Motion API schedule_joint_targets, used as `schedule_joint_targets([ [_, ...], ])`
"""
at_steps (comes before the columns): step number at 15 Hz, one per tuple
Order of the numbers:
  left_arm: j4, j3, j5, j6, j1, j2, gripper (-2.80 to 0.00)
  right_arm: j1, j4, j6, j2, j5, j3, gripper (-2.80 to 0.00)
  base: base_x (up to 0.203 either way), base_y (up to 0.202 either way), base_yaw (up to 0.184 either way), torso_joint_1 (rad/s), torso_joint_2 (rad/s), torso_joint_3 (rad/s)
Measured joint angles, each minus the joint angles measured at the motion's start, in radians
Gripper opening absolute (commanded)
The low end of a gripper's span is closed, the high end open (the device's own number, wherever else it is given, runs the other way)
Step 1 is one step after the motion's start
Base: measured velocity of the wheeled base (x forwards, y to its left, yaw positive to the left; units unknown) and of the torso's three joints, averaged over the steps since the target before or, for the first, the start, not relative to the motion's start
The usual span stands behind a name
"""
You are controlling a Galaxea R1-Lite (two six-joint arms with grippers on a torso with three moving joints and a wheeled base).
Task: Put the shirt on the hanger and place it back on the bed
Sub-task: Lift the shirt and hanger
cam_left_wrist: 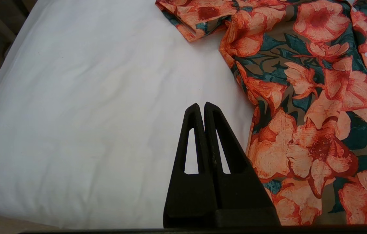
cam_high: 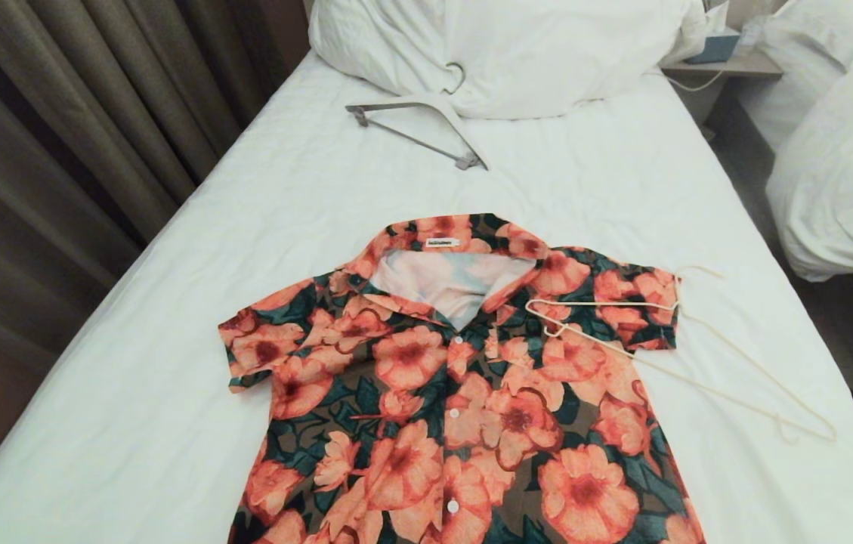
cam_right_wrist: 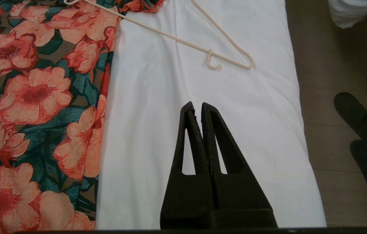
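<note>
Across the middle of the bed (cam_high: pixel 192 249), in the head view, the shirt (cam_high: pixel 464 393) lies flat and buttoned, collar toward the pillow (cam_high: pixel 517 53), its hem running off the near edge of the picture. The hanger (cam_high: pixel 728 355) lies slantwise toward the bed's right edge, one end resting on the shirt's chest beside the collar, the other on bare sheet. Farther up, just below the pillow, a thicker white hanger with a grey crossbar (cam_high: pixel 418 128) lies by itself, well apart from the shirt. Brown curtains (cam_high: pixel 56 151) hang along the bed's left side; a second bed with a puffy duvet (cam_high: pixel 842 166) stands past the right edge. Neither arm shows in this view.

From the left wrist, the left gripper (cam_left_wrist: pixel 202 107) hovers over bare sheet near the bed's left edge, its fingers pressed together and holding nothing, just beside the shirt's side seam (cam_left_wrist: pixel 300 113).

From the right wrist, the right gripper (cam_right_wrist: pixel 197 107) hangs over the white strip between the shirt (cam_right_wrist: pixel 40 113) and the bed's right edge, likewise closed and empty. The hanger's (cam_right_wrist: pixel 232 48) lower end lies on the sheet just ahead of it. Two dark slippers (cam_right_wrist: pixel 362 130) sit on the floor (cam_right_wrist: pixel 316 81) beyond that edge.
</note>
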Motion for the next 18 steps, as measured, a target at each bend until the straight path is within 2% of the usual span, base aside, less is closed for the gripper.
schedule_joint_targets([
  [6, 0.0, 0.0, 0.0, 0.0, 0.0, 0.0, -2.8, 0.0, 0.007, -0.023, 0.0, 0.004, -0.004, -2.8, 0.0, 0.0, 0.0, 0.0, 0.0, 0.0],
  [8, 0.0, 0.0, 0.0, 0.0, 0.0, 0.0, -2.8, 0.0, 0.014, -0.068, 0.005, 0.036, -0.023, -2.8, 0.0, 0.0, 0.0, 0.0, 0.0, 0.0],
  [11, 0.0, 0.0, 0.0, 0.0, 0.0, 0.0, -2.8, 0.0, 0.046, -0.066, 0.078, 0.102, -0.127, -2.8, 0.0, 0.0, 0.0, 0.0, 0.0, 0.0],
  [16, 0.0, 0.0, 0.0, 0.0, 0.0, 0.0, -2.8, 0.004, 0.052, 0.078, 0.396, 0.143, -0.37, -2.8, 0.0, 0.0, 0.0, 0.0, 0.0, 0.0],
  [18, 0.0, 0.0, 0.0, 0.0, 0.0, 0.0, -2.8, 0.001, 0.051, 0.104, 0.557, 0.145, -0.467, -2.8, 0.0, 0.0, 0.0, 0.0, 0.0, 0.0],
])
